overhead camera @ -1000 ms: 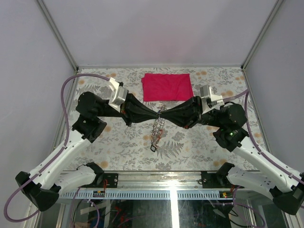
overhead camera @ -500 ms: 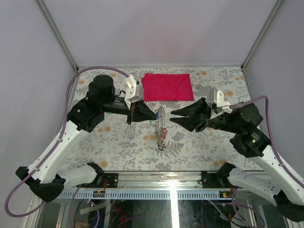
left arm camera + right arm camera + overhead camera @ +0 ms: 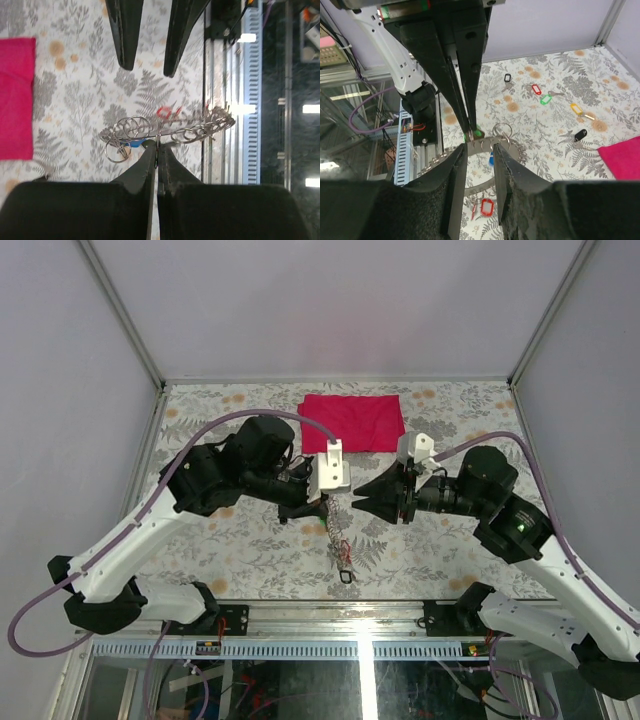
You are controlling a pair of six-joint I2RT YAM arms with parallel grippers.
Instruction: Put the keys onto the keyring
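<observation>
Aloft, keyring (image 3: 192, 132) tight in left tool (image 3: 156, 147), right tool (image 3: 480, 146) partway open alongside.

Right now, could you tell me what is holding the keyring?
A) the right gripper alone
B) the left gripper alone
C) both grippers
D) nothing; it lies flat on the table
B: the left gripper is pinched shut on the keyring and holds it above the table, while the right gripper stands open with its fingers clear of the ring.
</observation>
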